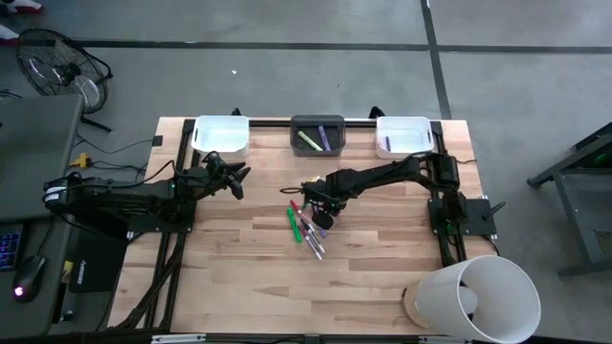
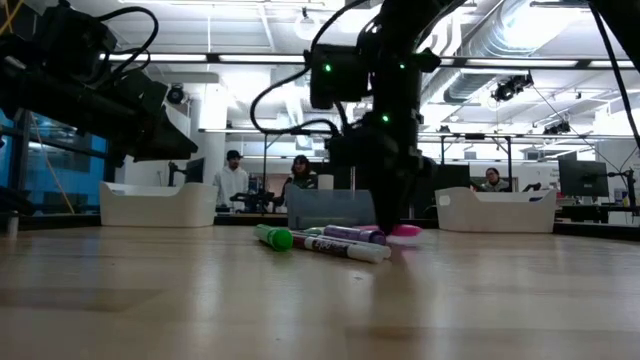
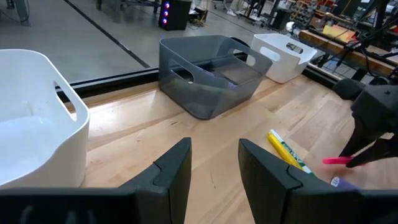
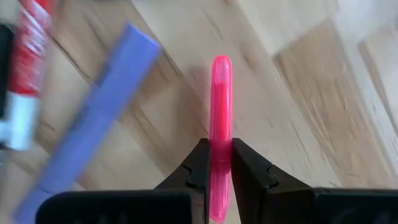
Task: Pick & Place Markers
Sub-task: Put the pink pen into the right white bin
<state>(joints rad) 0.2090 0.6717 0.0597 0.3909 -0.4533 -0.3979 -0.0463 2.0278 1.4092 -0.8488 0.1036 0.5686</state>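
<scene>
**Pink marker pinched at the pile: lift straight**

The right gripper [image 4: 215, 163] is down at the cluster of markers near the table's middle, its two dark fingers closed tight on a slim bright-pink plastic marker [image 4: 221, 112]. In the right wrist view the pink marker runs straight out between the fingers, lying along the pale wooden tabletop [image 1: 239, 268]. Just beside it lie a lavender-purple marker [image 4: 93, 106] and a red-and-white marker [image 4: 25, 68]; whether either touches the pink one I cannot tell.

To do this step well, I judge the lift should go straight up before any sideways travel, so the pink marker does not drag its neighbours. The grip sits toward one end, so the marker may tilt; a slow rise would show that early. Three bins stand at the far edge: the dark grey translucent bin [image 1: 317, 134] already holds markers, flanked by two white plastic bins [image 1: 221, 135].

The left gripper [image 3: 214, 163] waits near the left white bin, fingers apart and empty.

A yellow-green marker [image 3: 287, 151] carries printed lettering, too small to read.
</scene>
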